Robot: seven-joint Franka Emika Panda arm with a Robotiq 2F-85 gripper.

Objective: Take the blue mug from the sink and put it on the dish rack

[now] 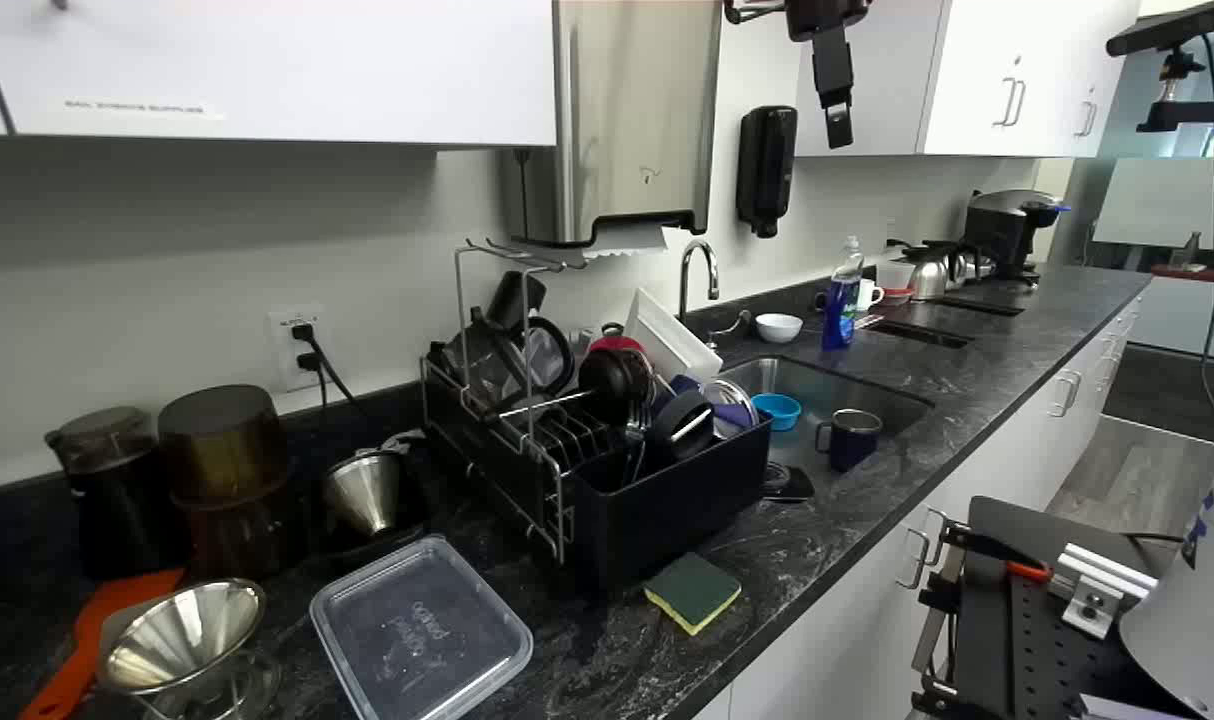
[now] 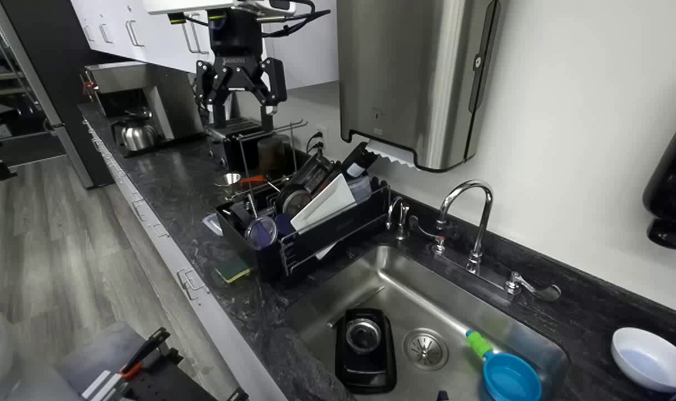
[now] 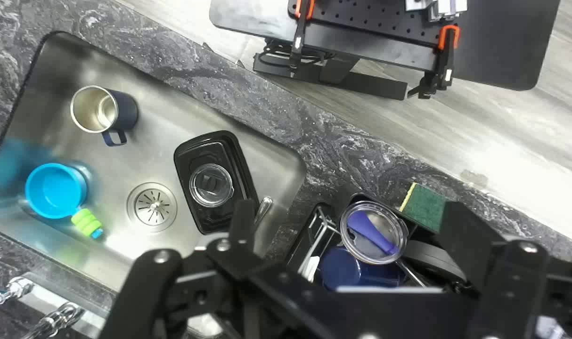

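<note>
Dark marbled counter is running diagonally across the wrist view, steel sink filling the left. Navy mug is standing upright in the sink, upper left. Gripper is hanging upper left in an exterior view, jaws standing wide apart. Loaded dish rack is sitting mid-frame there

The two-finger Robotiq gripper points straight down, its black fingers parted, beneath the white wrist, which the upper edge of an exterior view crops. In the wrist view both fingers stand well apart. The Panda arm's white lower section appears at an exterior view's right edge.
</note>
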